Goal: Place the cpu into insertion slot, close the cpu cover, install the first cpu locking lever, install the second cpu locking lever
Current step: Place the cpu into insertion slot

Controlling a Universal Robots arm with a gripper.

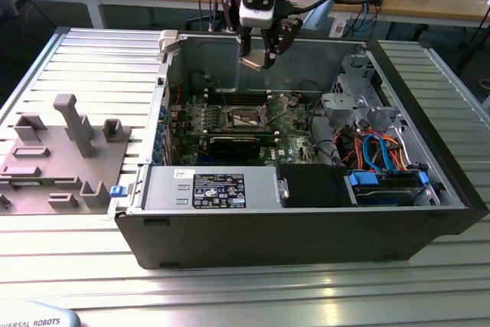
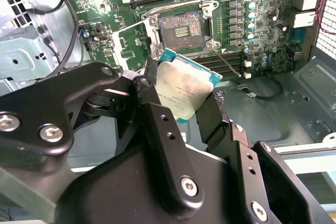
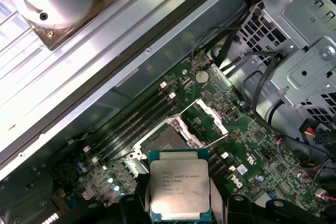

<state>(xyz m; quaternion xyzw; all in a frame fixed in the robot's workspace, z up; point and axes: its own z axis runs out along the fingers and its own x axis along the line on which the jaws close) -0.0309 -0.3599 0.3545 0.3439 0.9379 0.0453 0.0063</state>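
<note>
One of four steps running: gripper [image 2: 181,106] clenching cpu [image 2: 185,82] above open insertion slot [image 2: 181,29]; seating is calling for square alignment.

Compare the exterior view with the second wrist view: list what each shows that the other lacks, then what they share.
The exterior view adds the grey fixture tray with upright pegs on the exterior view's left, the labelled silver power supply box and the blue and orange cables. The second wrist view adds the bare contact grid in the square metal-rimmed insertion slot, and the flat face of the small square silver-grey cpu clamped between black fingers, clear of the slot. Both show the black gripper above the green circuit board.
</note>
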